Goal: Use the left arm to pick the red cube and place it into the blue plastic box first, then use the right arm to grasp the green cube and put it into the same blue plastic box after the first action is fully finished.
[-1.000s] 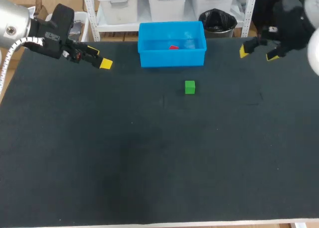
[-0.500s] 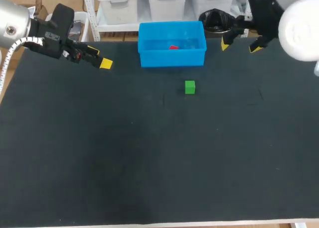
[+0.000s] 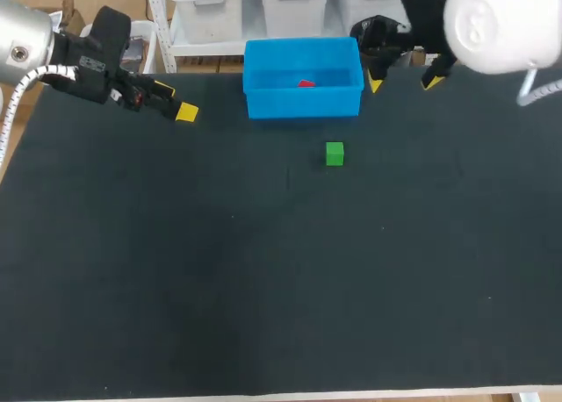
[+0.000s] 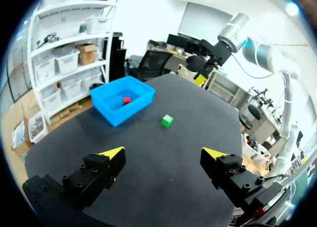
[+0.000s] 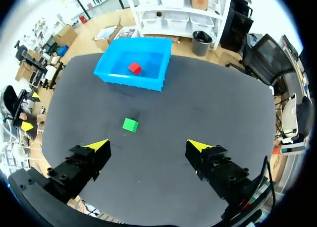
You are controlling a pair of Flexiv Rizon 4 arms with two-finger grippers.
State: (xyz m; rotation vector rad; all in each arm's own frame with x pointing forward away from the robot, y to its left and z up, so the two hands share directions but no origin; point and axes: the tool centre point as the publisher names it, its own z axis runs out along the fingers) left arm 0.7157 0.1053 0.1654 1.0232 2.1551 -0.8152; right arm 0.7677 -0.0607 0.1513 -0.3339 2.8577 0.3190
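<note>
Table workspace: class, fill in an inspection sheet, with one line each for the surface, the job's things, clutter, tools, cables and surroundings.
Surface: dark matte table with a pale front edge.
Job's things: the red cube lies inside the blue box. The green cube sits on the table in front of the box, apart from it.
Clutter: nothing seen.
Tools: left tool open and empty, off to the box's left. Right tool open and empty, by the box's right end.
Cables: white coiled cable runs beside the left arm.
Surroundings: nothing seen reaching over the table.
</note>
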